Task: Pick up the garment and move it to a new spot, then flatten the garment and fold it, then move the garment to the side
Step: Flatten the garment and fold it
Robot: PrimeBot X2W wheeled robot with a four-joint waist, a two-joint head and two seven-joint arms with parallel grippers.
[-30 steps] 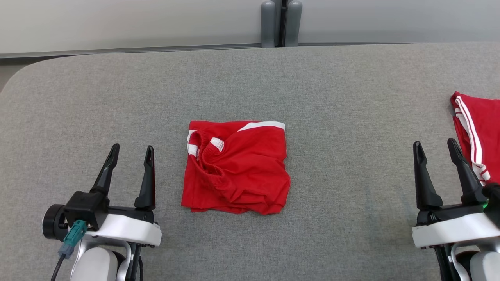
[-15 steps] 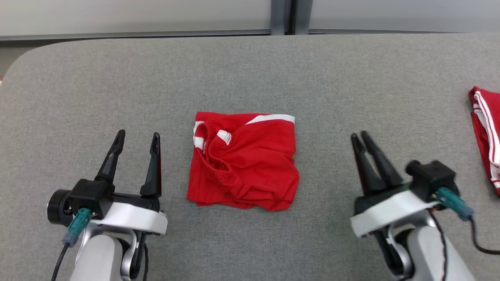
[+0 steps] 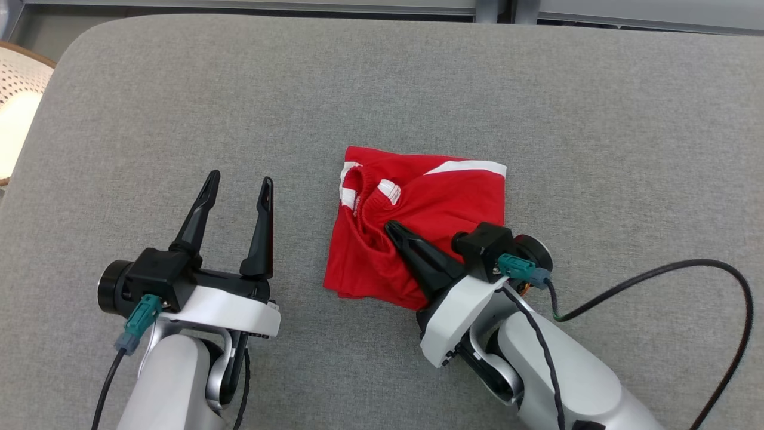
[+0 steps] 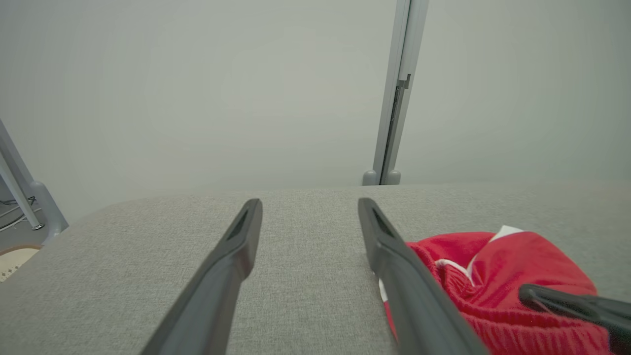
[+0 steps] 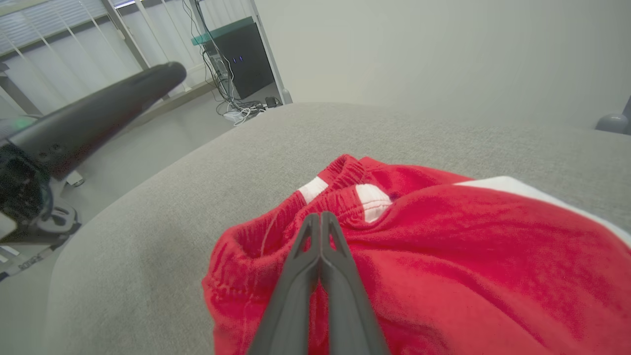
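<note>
R gripper (image 3: 393, 227), fingers pressed together, lies on garment (image 3: 459, 197) from 5 o'clock, prob. to push it; L gripper (image 3: 239, 179) spread, idle, 9 o'clock.

Soft, even light across my feeds, faint shadow under the left claw (image 3: 239, 178), head view sharp, my wrist views bowed at edges, close fingers (image 4: 222, 276) blurred.

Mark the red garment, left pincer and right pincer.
red garment (image 3: 459, 200), head view, red panel below the white stripe.
left pincer (image 3: 240, 177), head view, gap midway between its open fingertips.
right pincer (image 5: 320, 215), right wrist view, where its shut fingertips meet.
</note>
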